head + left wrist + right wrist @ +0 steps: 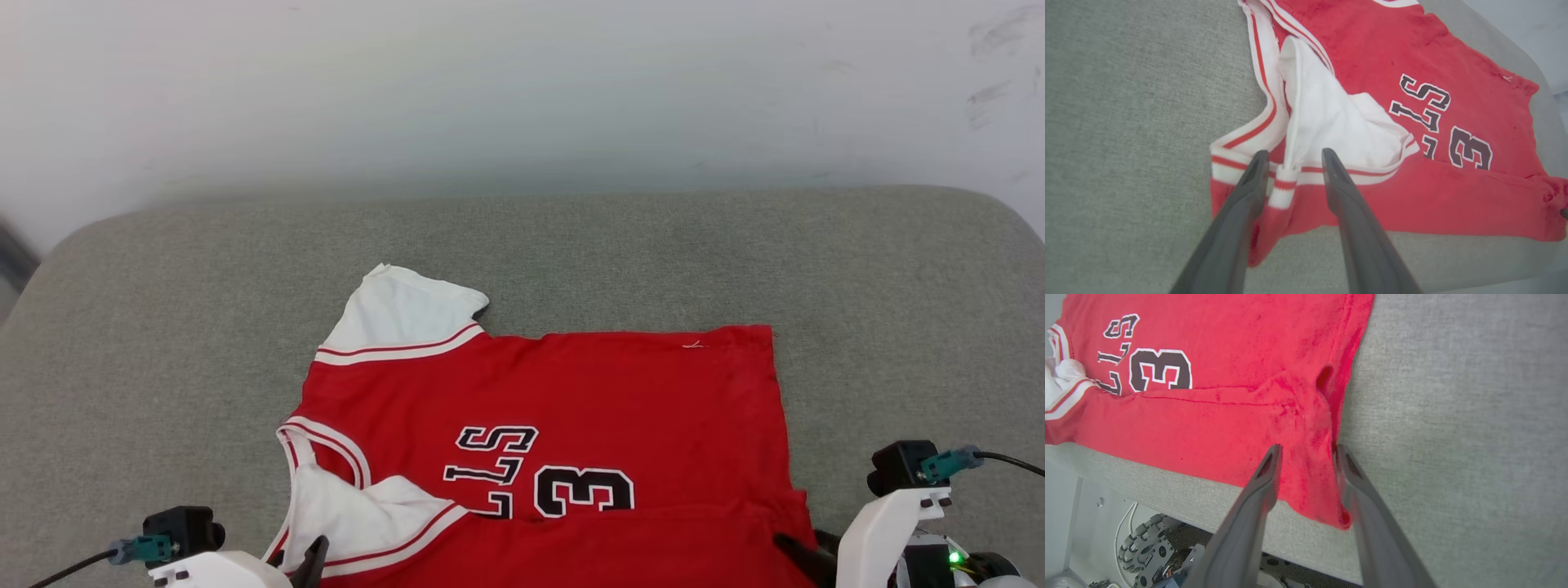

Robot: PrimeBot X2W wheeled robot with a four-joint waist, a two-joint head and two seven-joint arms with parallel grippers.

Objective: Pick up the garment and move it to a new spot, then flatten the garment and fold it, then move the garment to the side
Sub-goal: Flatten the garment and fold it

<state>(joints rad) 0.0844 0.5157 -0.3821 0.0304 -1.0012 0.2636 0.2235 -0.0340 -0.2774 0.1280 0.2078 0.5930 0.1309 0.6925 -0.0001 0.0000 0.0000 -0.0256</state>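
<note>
The red soft-cloth sports jersey (pixel 571 392) lies flat at the near edge of the grey fabric-covered pad (pixel 163 327), with its near strip folded over. The left gripper (pixel 1295 157) and right gripper (pixel 1308 453) are spread astride the fold's corners and pinch nothing. This placement probably keeps the fold even.

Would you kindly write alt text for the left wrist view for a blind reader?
The left gripper, jaws open, points at the near corner of a red sports jersey lying on a grey cushioned surface, a strip of striped trim between its fingers. White lining shows at the armhole, beside black lettering and a 3.
</note>
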